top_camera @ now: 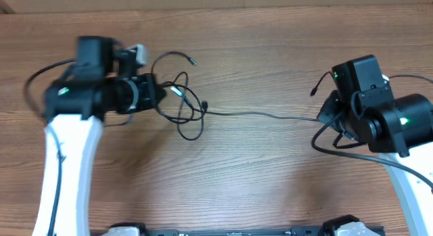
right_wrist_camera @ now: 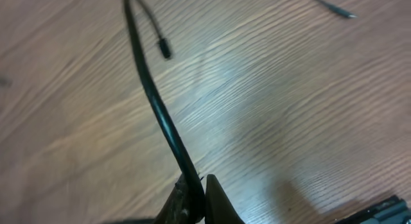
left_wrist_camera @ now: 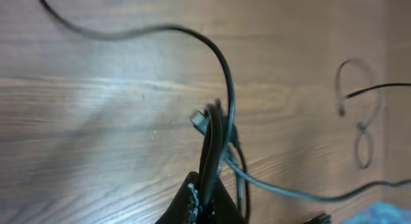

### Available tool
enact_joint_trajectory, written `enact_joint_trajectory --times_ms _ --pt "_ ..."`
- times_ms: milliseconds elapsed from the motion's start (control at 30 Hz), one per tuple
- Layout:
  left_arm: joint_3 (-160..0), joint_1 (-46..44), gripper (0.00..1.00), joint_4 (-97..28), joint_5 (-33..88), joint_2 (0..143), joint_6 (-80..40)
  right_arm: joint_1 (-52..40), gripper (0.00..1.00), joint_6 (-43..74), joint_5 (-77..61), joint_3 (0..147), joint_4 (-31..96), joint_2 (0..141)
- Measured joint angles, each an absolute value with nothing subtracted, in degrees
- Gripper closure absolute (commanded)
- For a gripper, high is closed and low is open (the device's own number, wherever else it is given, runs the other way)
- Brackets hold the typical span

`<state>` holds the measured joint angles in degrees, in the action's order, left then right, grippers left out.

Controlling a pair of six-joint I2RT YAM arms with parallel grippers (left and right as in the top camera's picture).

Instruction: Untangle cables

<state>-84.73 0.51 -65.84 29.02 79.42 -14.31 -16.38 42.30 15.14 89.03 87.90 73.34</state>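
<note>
Table: brown wood-grain table (top_camera: 257,189) fills every view.
Cables: a loose knot of thin black cables (top_camera: 184,106) lies left of centre in the overhead view, with several loops overlapping.
Long strand: one long strand (top_camera: 270,116) runs from the knot across the middle of the frame towards the right side.
Free end: a curved strand rises from the knot to a small plug (top_camera: 193,61) in the upper middle, up in the air above the wood.
Left gripper: the left gripper (top_camera: 161,95) sits at the left edge of the knot. In the left wrist view its fingers (left_wrist_camera: 192,201) are pinched tight on a few strands at bottom centre, and a pale connector (left_wrist_camera: 198,119) sticks out just above them.
Right gripper: the right gripper (top_camera: 326,116) is at the right end of the long strand. In the right wrist view its fingers (right_wrist_camera: 215,201) are closed on one cable that climbs to the upper left and ends in a small plug tip (right_wrist_camera: 165,49).
Arms: left arm (top_camera: 67,155) at the left edge, right arm (top_camera: 399,128) at the right edge, well apart.
</note>
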Motion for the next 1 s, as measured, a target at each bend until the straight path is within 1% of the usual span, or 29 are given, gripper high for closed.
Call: enact_joint_trajectory --times_ms 367,600,700,767,800,833,900,933,1000 --pt "-84.75 20.53 0.96 -66.78 37.76 69.25 -11.79 -16.25 0.96 46.52 22.11 88.79 89.03 77.89" --pt "-84.75 33.19 0.96 -66.70 41.45 67.81 -12.01 -9.47 0.96 52.03 28.10 80.64 86.67 78.30" --pt "-84.75 35.77 0.96 -66.70 44.80 67.83 -11.97 -6.55 0.96 52.90 28.16 77.28 83.11 78.35" --pt "-84.75 36.14 0.96 -66.70 48.49 67.83 -11.31 -4.93 0.96 51.70 25.65 75.57 79.44 78.39" --pt "-84.75 36.05 0.96 -66.74 50.87 67.83 -10.24 -4.60 0.93 50.98 24.27 75.18 78.13 78.39" --pt "-84.75 35.62 0.96 -66.92 53.74 67.83 -8.51 -4.25 0.87 48.14 20.12 74.46 74.52 78.39" --pt "-84.75 34.50 0.96 -67.75 58.78 67.81 -4.84 -4.23 0.69 42.00 11.16 73.73 69.25 78.41" --pt "-84.75 33.65 0.96 -68.36 60.95 67.81 -2.74 -4.23 0.64 38.57 5.43 73.56 67.22 78.41" --pt "-84.75 31.51 0.96 -69.78 64.03 67.81 1.26 -4.23 0.60 31.38 -5.04 73.47 65.17 78.41"
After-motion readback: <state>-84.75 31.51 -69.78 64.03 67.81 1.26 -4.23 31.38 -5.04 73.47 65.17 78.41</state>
